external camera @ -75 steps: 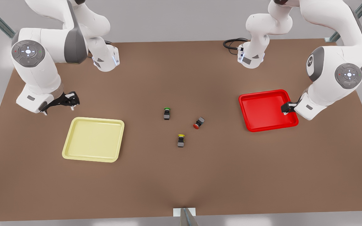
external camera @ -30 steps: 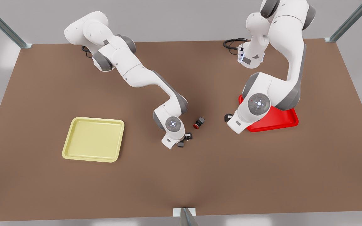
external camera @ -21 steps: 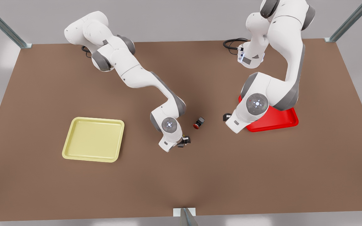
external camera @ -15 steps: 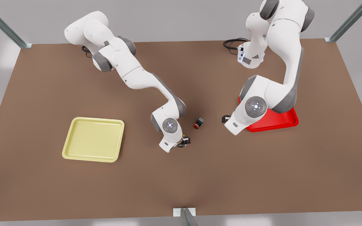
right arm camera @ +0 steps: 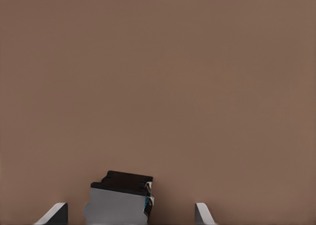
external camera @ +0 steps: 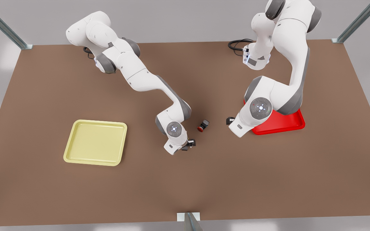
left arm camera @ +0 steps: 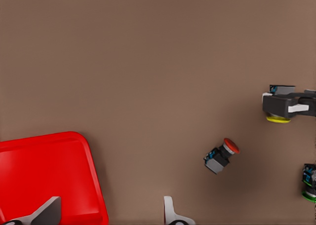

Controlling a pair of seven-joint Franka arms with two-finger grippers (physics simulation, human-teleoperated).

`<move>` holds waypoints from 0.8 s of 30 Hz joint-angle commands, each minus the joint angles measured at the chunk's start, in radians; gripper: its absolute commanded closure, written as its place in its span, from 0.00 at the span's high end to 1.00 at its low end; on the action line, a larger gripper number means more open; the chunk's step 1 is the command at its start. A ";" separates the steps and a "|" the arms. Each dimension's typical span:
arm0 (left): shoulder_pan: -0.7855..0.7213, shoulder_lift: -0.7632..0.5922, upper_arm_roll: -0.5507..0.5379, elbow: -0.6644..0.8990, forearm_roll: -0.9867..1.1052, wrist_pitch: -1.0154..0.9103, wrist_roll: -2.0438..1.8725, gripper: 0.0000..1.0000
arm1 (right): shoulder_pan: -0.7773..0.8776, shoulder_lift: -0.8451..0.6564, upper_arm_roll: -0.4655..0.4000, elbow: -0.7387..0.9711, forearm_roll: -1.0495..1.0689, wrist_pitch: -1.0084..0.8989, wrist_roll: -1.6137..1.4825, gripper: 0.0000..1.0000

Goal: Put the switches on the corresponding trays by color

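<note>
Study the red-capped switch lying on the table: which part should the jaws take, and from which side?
On the red-capped switch, grip the boxy body from above, jaws across its flat sides: it lies sideways, and the round cap may slip. The left gripper hovers open; the right gripper straddles the yellow switch.

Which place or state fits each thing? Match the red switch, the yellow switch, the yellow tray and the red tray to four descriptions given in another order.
Things
1. red switch
2. yellow switch
3. yellow tray
4. red tray

Places or states
A. partly under the left arm, at the front view's right
B. between the fingers of the right end effector
C. lying on its side on the table, not held
D. at the front view's left, nothing in it

Pairs: 1-C, 2-B, 3-D, 4-A
</note>
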 commanded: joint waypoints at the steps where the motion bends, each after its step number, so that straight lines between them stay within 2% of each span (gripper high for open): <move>1: 0.001 0.000 0.000 0.000 0.000 0.000 0.000 1.00 | 0.000 0.000 0.000 0.000 0.000 0.000 0.000 0.83; 7: 0.004 -0.003 0.000 0.000 -0.001 -0.008 0.002 1.00 | 0.017 -0.003 -0.026 0.000 -0.005 -0.002 0.002 0.71; 12: 0.000 -0.002 0.000 0.003 -0.001 -0.011 0.000 1.00 | 0.015 -0.002 -0.026 0.000 -0.005 0.000 0.000 0.66; 20: -0.013 0.006 -0.011 -0.002 -0.003 -0.012 -0.041 1.00 | 0.017 0.000 -0.028 0.000 -0.009 0.000 -0.003 0.62; 24: -0.011 0.069 -0.009 -0.002 -0.001 0.023 -0.040 1.00 | 0.018 0.000 -0.028 -0.002 -0.009 0.000 -0.003 0.62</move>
